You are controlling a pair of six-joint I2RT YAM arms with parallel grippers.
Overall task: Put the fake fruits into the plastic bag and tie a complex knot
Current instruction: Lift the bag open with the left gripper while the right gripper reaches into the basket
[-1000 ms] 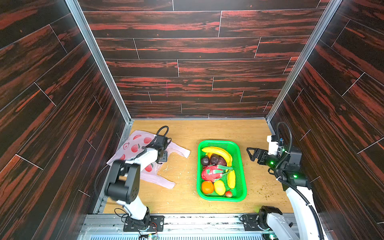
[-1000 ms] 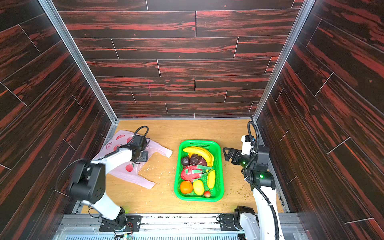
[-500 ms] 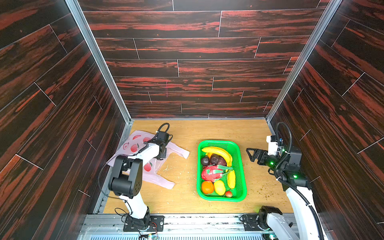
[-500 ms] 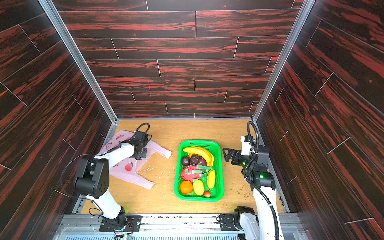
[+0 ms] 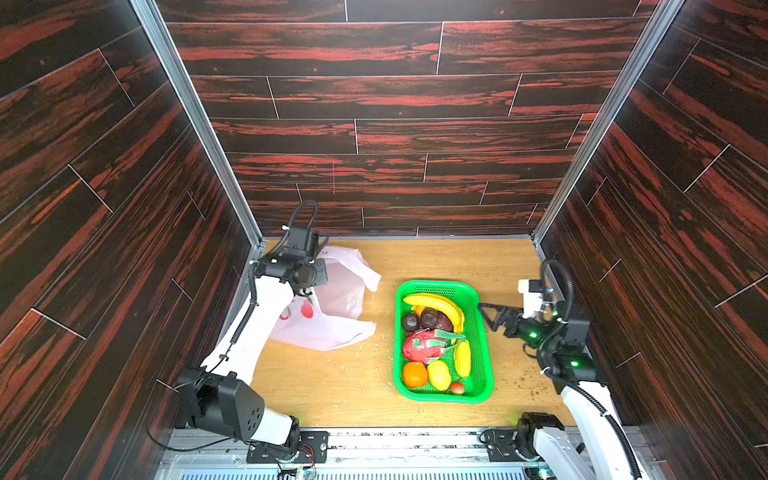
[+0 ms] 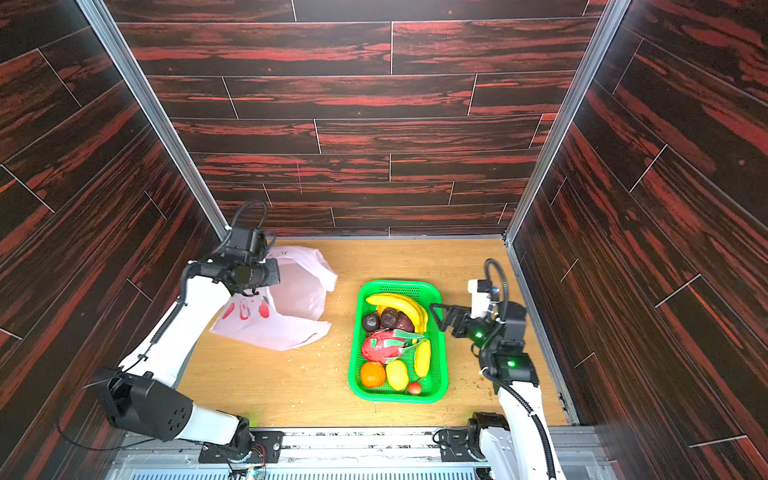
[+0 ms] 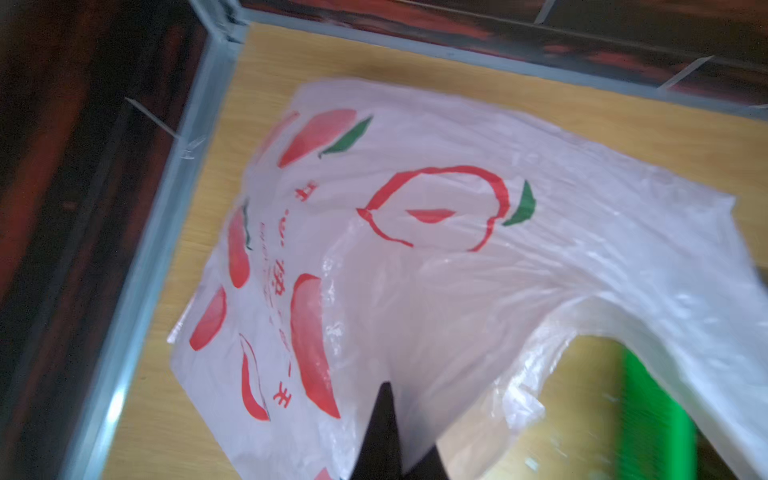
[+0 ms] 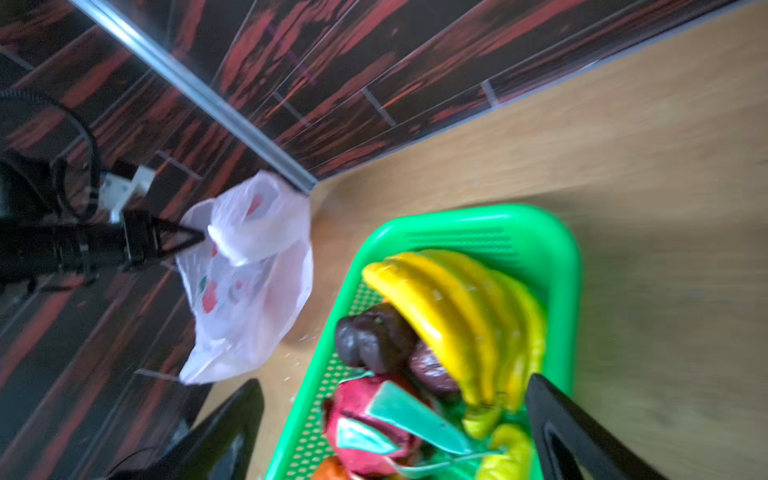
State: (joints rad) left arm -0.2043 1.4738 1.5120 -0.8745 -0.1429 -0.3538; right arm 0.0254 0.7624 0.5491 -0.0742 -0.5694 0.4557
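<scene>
Left gripper (image 7: 384,395) clamped on plastic bag (image 7: 478,291); right gripper (image 8: 395,379) wide, empty. Risk: thin film slips from its pinch.

plastic bag (image 7: 457,291) print: one column of red characters (image 7: 281,266) between the red fruit drawings, seen in the left wrist view
legibility: Chinese-looking strokes, motion-blurred, none readable for sure
fine print: fainter small red line just beside that column, unreadable
top views: bag print too small to read
</scene>
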